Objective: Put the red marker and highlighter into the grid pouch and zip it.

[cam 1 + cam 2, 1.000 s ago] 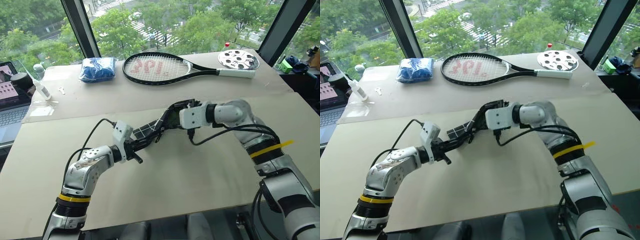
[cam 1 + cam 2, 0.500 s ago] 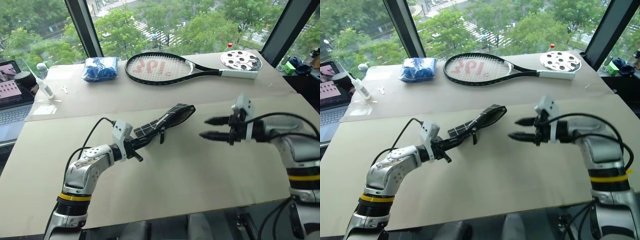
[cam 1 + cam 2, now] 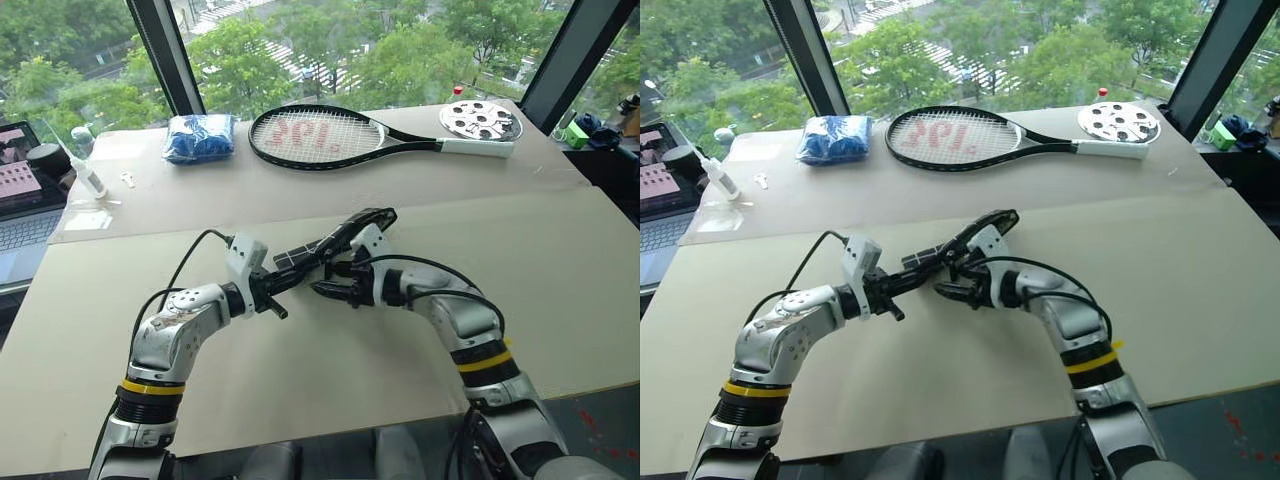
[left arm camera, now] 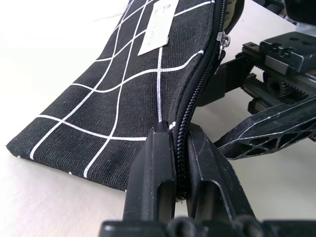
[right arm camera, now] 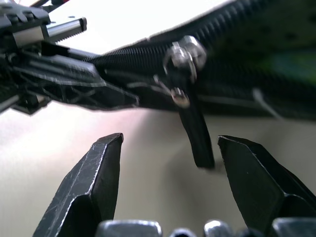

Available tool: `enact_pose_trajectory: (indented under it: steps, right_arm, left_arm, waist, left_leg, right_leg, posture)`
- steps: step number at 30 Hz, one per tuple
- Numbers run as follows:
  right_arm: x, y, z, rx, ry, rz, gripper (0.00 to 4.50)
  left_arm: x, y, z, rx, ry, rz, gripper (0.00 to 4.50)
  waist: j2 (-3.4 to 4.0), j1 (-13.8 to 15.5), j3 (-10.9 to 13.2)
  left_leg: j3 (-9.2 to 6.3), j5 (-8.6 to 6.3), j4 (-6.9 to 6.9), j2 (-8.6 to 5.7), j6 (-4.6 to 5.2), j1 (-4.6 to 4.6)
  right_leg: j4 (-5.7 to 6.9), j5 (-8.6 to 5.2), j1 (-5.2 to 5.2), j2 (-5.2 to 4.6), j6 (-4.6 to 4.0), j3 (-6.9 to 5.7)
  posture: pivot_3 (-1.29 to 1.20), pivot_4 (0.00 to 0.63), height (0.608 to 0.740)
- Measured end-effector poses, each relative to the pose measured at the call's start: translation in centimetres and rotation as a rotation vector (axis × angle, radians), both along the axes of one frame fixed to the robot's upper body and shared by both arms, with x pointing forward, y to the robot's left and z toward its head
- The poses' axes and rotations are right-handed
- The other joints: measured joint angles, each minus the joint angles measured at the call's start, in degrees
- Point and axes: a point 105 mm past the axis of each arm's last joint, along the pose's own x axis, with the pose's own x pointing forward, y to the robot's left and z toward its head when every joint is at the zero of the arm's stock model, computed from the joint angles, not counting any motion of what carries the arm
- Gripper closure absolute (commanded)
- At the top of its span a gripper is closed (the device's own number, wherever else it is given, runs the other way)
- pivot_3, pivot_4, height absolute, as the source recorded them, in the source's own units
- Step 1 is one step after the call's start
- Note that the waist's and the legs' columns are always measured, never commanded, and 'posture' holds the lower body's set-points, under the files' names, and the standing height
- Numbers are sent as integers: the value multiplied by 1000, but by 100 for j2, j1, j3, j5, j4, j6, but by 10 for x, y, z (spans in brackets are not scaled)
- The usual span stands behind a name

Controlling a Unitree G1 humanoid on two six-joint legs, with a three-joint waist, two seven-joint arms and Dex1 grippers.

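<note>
Black grid pouch (image 3: 335, 240) hangs above the worktop (image 3: 400, 350), clamped at its near zipper end by the left hand (image 4: 180, 163), its pull (image 5: 195, 131) dangling between the right hand's (image 5: 168, 168) spread fingers, zipper running away from the left hand.

Grid pouch (image 3: 335, 240) sits mid-table betw my grippers: L (image 3: 283, 284) at its 7 o'clock end, R (image 3: 322, 278) just under it. Racket (image 3: 340, 134) at 12.
</note>
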Motion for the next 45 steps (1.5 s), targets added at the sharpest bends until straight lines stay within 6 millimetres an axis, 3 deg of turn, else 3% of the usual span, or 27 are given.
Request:
enact_pose_trajectory:
  steps: [3, 6, 13, 15, 22, 25, 31, 36, 40, 45]
  right_arm:
    - [3, 0, -5, -10, 16, -10, 1072]
    - [3, 5, -11, -25, 25, -3, 1656]
    - [11, 7, -1, -27, -19, 0, 4010]
    - [12, 4, -1, -32, -19, -3, 4402]
    - [18, -21, 5, -58, -41, -32, 4402]
    - [24, -43, 14, -102, -83, -64, 4402]
    - [40, -108, 32, -307, -207, -140, 4402]
    - [47, -133, 33, -357, -237, -167, 4402]
    - [45, -129, 32, -283, -214, -170, 3285]
    - [19, -114, 28, -153, -84, -44, 1580]
  left_arm:
    - [0, 1, 0, 0, 1, 2, 4500]
    - [0, 1, -1, 1, 3, 7, 4500]
    - [-1, 1, -2, 2, 4, 14, 4500]
    - [-1, 2, -2, 2, 4, 15, 4500]
    - [-2, 1, -5, 1, 13, 13, 4500]
    - [-3, 0, -5, 0, 14, 9, 4500]
    - [-3, -1, -5, -2, 14, 1, 4500]
    - [-4, -4, -5, -3, 15, -8, 4500]
    - [-3, -2, -6, -1, 15, -6, 4500]
    - [-4, -3, -6, 51, -29, -44, 4500]
  waist:
    - [0, -29, 0]
    - [0, -58, 0]
    - [0, -120, 0]
    - [0, -129, 0]
    - [0, -135, 0]
    - [0, -131, 0]
    - [-1, -120, 0]
    - [-1, -154, 1]
    - [-2, -143, 1]
    - [-2, -115, 1]
  left_leg:
    - [0, 0, -5, 3, 0, 1]
    - [1, 0, -5, 4, 0, 1]
    - [1, 0, -5, 3, 0, 1]
    - [1, 0, -5, 3, 0, 1]
    - [1, 0, -5, 3, 0, 0]
    - [2, 0, -5, 2, 1, -1]
    - [8, -1, -5, 3, 2, -2]
    - [14, -1, -7, 6, 2, -1]
    - [14, -1, -6, 6, 2, -3]
    - [13, -1, -5, 5, 3, -4]
  right_leg:
    - [1, 0, -3, 0, 0, -4]
    - [2, 0, -3, 0, 0, -4]
    - [3, 0, -3, 0, 0, -4]
    - [2, 0, -3, 0, 0, -4]
    - [2, 0, -3, 0, 0, -3]
    - [1, 0, -2, 0, 0, -3]
    - [-2, 0, -1, 0, 0, -3]
    - [-2, 0, -1, 0, 0, 0]
    - [-3, 0, -1, 0, 0, 1]
    - [-5, 0, -1, 0, 1, 0]
  posture:
    - [0, 150, 740]
    - [0, 150, 740]
    - [0, 150, 740]
    - [0, 150, 740]
    - [0, 150, 740]
    - [0, 150, 740]
    - [0, 150, 740]
    - [0, 150, 740]
    - [0, 150, 740]
    - [0, 150, 740]
